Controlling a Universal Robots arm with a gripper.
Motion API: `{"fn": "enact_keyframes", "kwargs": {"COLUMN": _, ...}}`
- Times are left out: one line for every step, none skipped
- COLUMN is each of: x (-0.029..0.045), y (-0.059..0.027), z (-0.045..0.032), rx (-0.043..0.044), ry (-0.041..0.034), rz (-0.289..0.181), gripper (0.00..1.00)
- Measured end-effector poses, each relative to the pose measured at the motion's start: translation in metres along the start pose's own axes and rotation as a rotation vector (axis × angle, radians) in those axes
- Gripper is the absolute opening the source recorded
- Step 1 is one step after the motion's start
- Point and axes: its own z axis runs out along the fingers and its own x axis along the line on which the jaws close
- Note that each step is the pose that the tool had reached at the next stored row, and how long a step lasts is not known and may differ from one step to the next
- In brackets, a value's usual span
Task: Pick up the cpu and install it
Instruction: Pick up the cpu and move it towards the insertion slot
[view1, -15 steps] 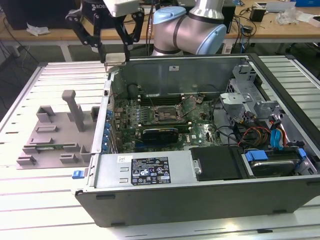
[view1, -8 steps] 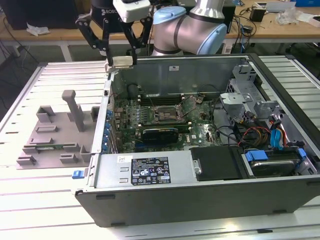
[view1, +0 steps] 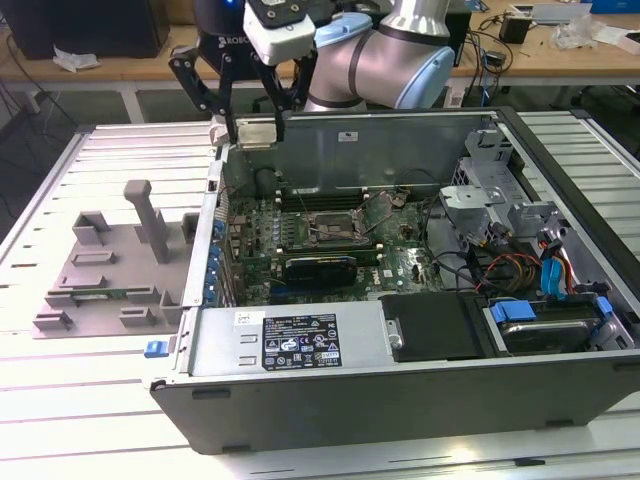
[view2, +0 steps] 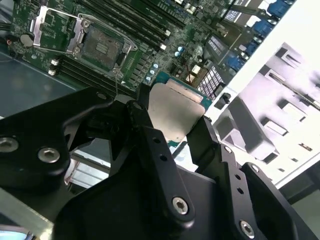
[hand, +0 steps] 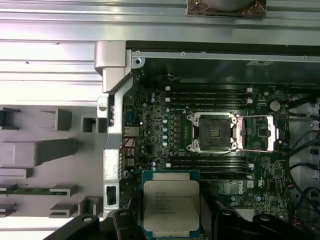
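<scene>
Exterior view has the arm (view1: 400, 50) hanging over the far corner of the open computer case (view1: 400, 400), on the exterior view's left. The fingers (view1: 231, 115) are clamped on the cpu (view1: 256, 137), one on each side, holding it up in the air above the case wall, so it's not seated yet. In both wrist views you get a decent look at the cpu (view2: 175, 110) (hand: 171, 202): silver top facing the camera, thin green edge round it, and the black fingers (view2: 202, 140) (hand: 125, 222) pinching opposite edges. Under it the motherboard (hand: 165, 130) lies flat in the case. The socket (hand: 214, 131) is open and bare, with its metal frame (hand: 260, 132) flipped out to one side and memory slots (hand: 207, 91) running along both sides of it. The case sits on a slatted table (view1: 60, 400), and just beside it, on the exterior view's left, there's a grey plastic holder (view1: 100, 270) with slots and posts.
</scene>
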Motion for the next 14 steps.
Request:
{"fn": "enact_keyframes", "kwargs": {"x": -0.0009, "y": -0.0001, "z": 0.0023, "rx": 0.0001, "ry": -0.0001, "rz": 0.000, "gripper": 0.55}}
{"fn": "enact_keyframes", "kwargs": {"x": -0.0016, "y": -0.0002, "z": 0.0044, "rx": 0.0000, "ry": -0.0004, "rz": 0.000, "gripper": 0.55}}
{"fn": "enact_keyframes", "kwargs": {"x": -0.0021, "y": -0.0003, "z": 0.0061, "rx": 0.0000, "ry": -0.0005, "rz": 0.000, "gripper": 0.55}}
{"fn": "enact_keyframes", "kwargs": {"x": -0.0033, "y": -0.0005, "z": 0.0101, "rx": 0.0000, "ry": -0.0010, "rz": 0.000, "gripper": 0.55}}
{"fn": "enact_keyframes", "kwargs": {"x": -0.0038, "y": -0.0006, "z": 0.0117, "rx": -0.0001, "ry": -0.0012, "rz": 0.000, "gripper": 0.55}}
{"fn": "enact_keyframes", "kwargs": {"x": -0.0043, "y": -0.0007, "z": 0.0132, "rx": 0.0000, "ry": -0.0014, "rz": 0.000, "gripper": 0.55}}
{"fn": "enact_keyframes", "kwargs": {"x": -0.0051, "y": -0.0008, "z": 0.0159, "rx": 0.0000, "ry": -0.0017, "rz": 0.000, "gripper": 0.55}}
{"fn": "enact_keyframes", "kwargs": {"x": -0.0064, "y": -0.0010, "z": 0.0190, "rx": 0.0001, "ry": -0.0018, "rz": 0.000, "gripper": 0.55}}
{"fn": "enact_keyframes", "kwargs": {"x": -0.0083, "y": -0.0011, "z": 0.0216, "rx": 0.0001, "ry": -0.0018, "rz": 0.000, "gripper": 0.55}}
{"fn": "enact_keyframes", "kwargs": {"x": -0.0104, "y": -0.0012, "z": 0.0247, "rx": -0.0001, "ry": -0.0019, "rz": 0.000, "gripper": 0.55}}
{"fn": "enact_keyframes", "kwargs": {"x": -0.0113, "y": -0.0013, "z": 0.0261, "rx": 0.0000, "ry": -0.0019, "rz": 0.000, "gripper": 0.55}}
{"fn": "enact_keyframes", "kwargs": {"x": -0.0125, "y": -0.0014, "z": 0.0275, "rx": -0.0001, "ry": -0.0019, "rz": 0.000, "gripper": 0.55}}
{"fn": "enact_keyframes", "kwargs": {"x": -0.0148, "y": -0.0016, "z": 0.0298, "rx": -0.0001, "ry": -0.0019, "rz": 0.000, "gripper": 0.55}}
{"fn": "enact_keyframes", "kwargs": {"x": -0.0166, "y": -0.0016, "z": 0.0311, "rx": 0.0000, "ry": -0.0018, "rz": 0.000, "gripper": 0.55}}
